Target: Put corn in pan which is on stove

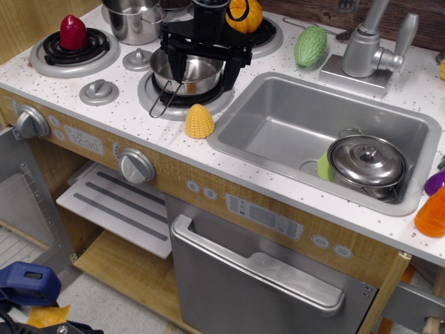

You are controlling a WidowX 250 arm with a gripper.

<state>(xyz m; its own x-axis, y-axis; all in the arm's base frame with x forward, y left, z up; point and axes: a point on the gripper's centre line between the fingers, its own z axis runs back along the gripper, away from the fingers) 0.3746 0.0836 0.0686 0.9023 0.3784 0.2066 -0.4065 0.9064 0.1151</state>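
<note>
A toy kitchen fills the view: a white speckled table (292,184) with a wood-look front, silver knobs and an oven door below, and a grey floor beneath.

The corn (199,121), a yellow cone with rows of kernel bumps, stands upright on the bare top, just near of the front burner and just left of the sink (278,104); nothing grips it. Just beyond it the pan (188,75), shallow shiny steel with a thin wire loop handle hanging toward the near left, sits on the black coil of the stove (104,122).

The black hand (201,66) hangs directly over the pan, pointing down, its fingers spread wide to about the pan's width and holding nothing.

Farther out, a taller steel pot (132,19) stands at the far edge, and an orange pumpkin-like toy (247,15) sits on the far burner behind the hand. A red rounded toy (72,32) rests on the far left burner. A green bumpy vegetable (309,45) lies beside the grey faucet (372,49). Inside the steel sink, a lidded pot (367,163) sits at the right end. An orange object (432,212) shows at the right edge.
</note>
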